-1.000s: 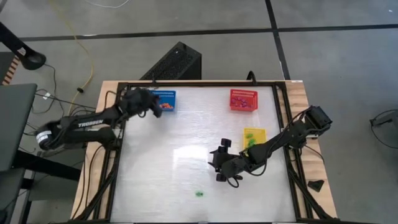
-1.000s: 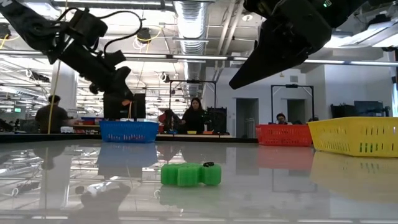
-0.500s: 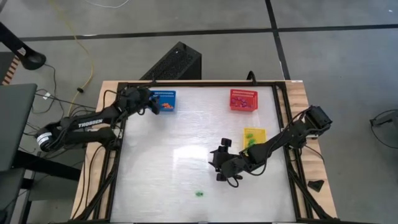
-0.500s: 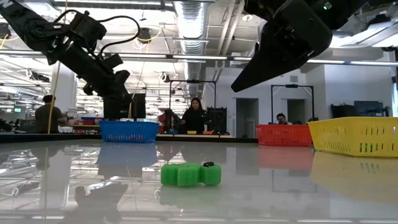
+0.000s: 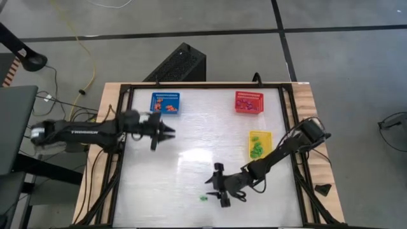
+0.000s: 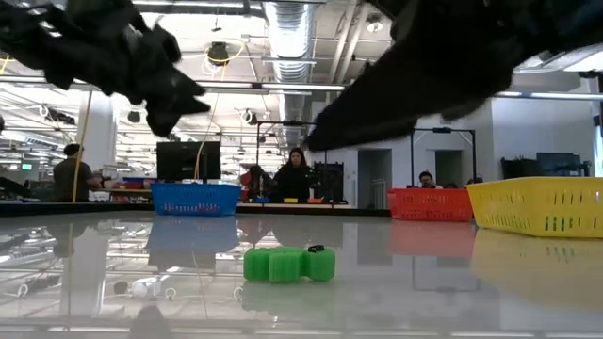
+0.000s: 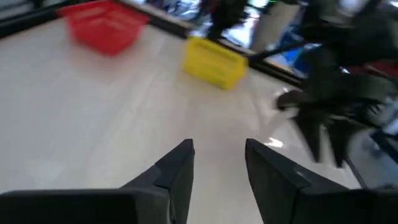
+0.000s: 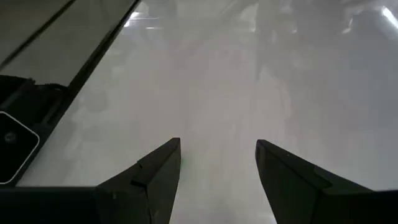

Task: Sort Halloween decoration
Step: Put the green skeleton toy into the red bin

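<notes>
One green Halloween decoration (image 5: 203, 198) lies on the white table near its near edge; the low view shows it as a small lumpy piece (image 6: 283, 264). My right gripper (image 5: 209, 186) hovers open just beside and above it, fingers pointing toward the table's left. In its own wrist view the fingers (image 8: 217, 152) stand apart over bare table. My left gripper (image 5: 168, 135) is open and empty above the table's left half, pointing right (image 7: 219, 155). Other trinkets lie in the blue basket (image 5: 166, 102), the red basket (image 5: 248, 102) and the yellow basket (image 5: 259, 143).
The three baskets stand along the far and right parts of the table: blue (image 6: 195, 198), red (image 6: 429, 203) and yellow (image 6: 537, 205). A black frame (image 5: 127, 127) borders the table. People sit at desks in the room beyond.
My left gripper has left its place over the blue basket and swung toward the table's near side and middle, turning level; the orange speck at its fingertips is gone. My right gripper has moved down and toward the near edge, nearing the green trinket.
</notes>
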